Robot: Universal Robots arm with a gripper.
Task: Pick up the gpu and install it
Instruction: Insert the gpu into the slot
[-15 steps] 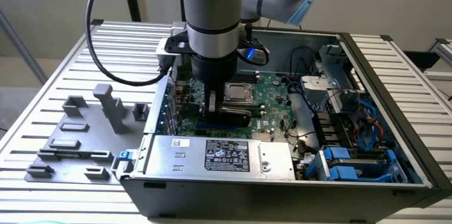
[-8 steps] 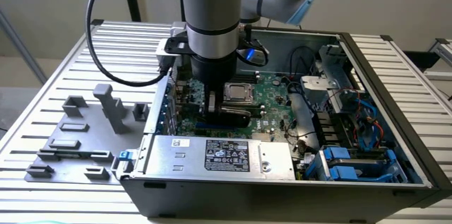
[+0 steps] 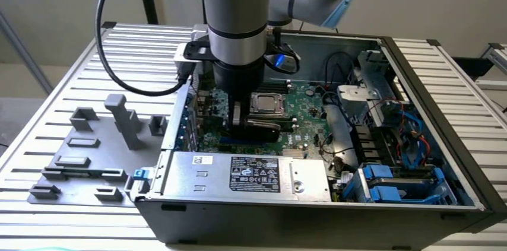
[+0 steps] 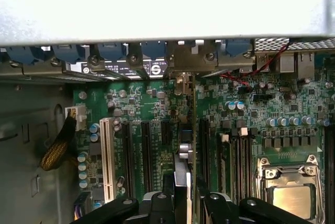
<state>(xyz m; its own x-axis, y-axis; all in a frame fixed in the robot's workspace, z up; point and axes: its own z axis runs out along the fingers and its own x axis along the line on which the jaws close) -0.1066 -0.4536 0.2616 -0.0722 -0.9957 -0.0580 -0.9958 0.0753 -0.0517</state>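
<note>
I see one black gripper (image 4: 186, 207) pinching one thin black gpu card (image 4: 182, 174) edge-on; exterior view adds one silver labelled power-supply box (image 3: 237, 174).

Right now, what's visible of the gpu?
The gpu is a thin dark card with a silvery bracket at the end by the case's rear wall. It stands on edge above the green motherboard, lined up along the black slots. The gripper grips it near the middle, one finger each side. Whether it is seated cannot be told.
</note>
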